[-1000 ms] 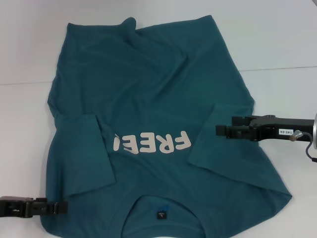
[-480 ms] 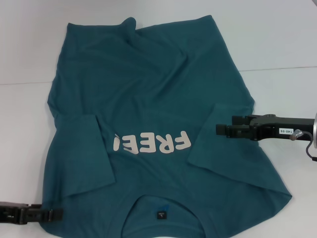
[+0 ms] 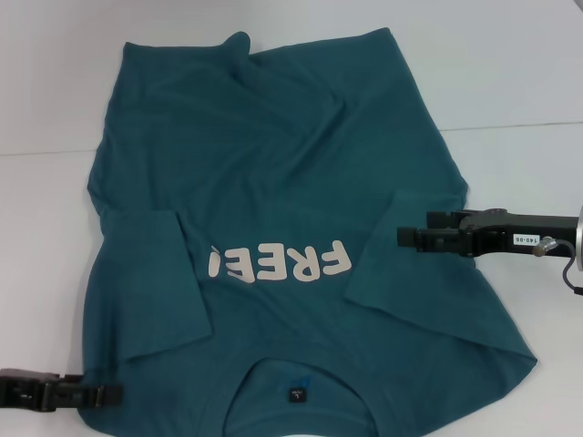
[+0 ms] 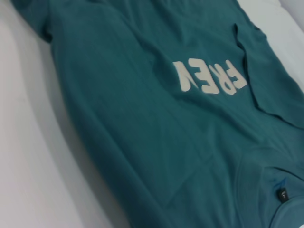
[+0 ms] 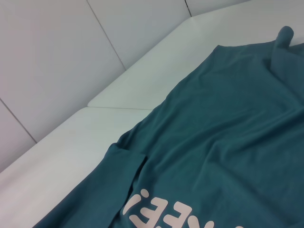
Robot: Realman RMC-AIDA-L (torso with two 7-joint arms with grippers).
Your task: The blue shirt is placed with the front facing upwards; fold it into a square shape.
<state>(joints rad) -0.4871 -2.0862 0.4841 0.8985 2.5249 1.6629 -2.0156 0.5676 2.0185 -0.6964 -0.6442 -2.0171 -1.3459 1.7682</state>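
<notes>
The blue shirt (image 3: 291,228) lies spread flat on the white tabletop (image 3: 510,73), chest up, collar toward the robot and hem at the far side, so its long axis runs straight away from the robot. Both sleeves are already turned in over the body: the one on the robot's left lies just beside the end of the cream lettering (image 3: 278,264), and the one on its right lies as a slanted flap just beside the other end of the word. The neck label (image 3: 295,395) sits at the near edge, roughly midway between the two arms.

The left claw (image 3: 114,393) is the nearer one to a useful hold. It sits low at the shirt's near left corner, by the shoulder, pointing inward across the garment, its tips at the cloth's edge. I cannot tell whether its fingers are parted or pinched on fabric; they read as one dark block. From it, the shirt stretches away and to the right.

The right claw (image 3: 405,238) hangs over the shirt's right side, level with the lettering, above the folded-in sleeve and also pointing inward. It is open, but whether it touches the cloth is unclear. The bulk of the shirt lies ahead of its tips and beyond, toward the hem.

My guess is that the next fold runs along the shirt's length, so each claw needs an edge on its own side.
</notes>
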